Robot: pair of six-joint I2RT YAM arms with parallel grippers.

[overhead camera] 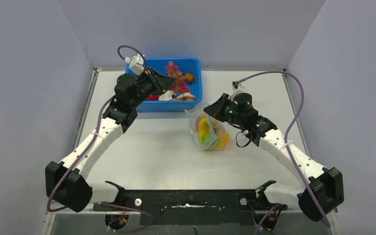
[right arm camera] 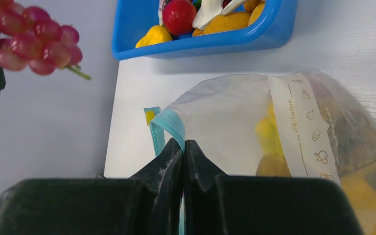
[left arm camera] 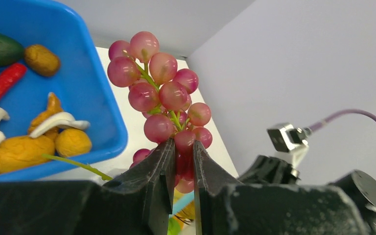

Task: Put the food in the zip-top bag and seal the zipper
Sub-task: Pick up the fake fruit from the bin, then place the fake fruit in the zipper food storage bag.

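My left gripper [left arm camera: 182, 147] is shut on the reddish-purple grapes [left arm camera: 162, 90] and holds the bunch in the air by the blue tub's right end; it also shows in the top view [overhead camera: 169, 83], with the grapes [overhead camera: 175, 73] over the tub. My right gripper [right arm camera: 183, 145] is shut on the teal zipper [right arm camera: 169, 125] at the mouth of the clear zip-top bag [right arm camera: 235, 122]; in the top view it [overhead camera: 210, 110] holds the bag [overhead camera: 208, 132] up at mid-table. Yellow and orange food shows inside the bag.
The rigid blue tub [overhead camera: 198, 78] stands at the back of the table with more toy food in it: red, yellow, orange and white pieces [right arm camera: 178, 14]. Grey walls close the left, right and back sides.
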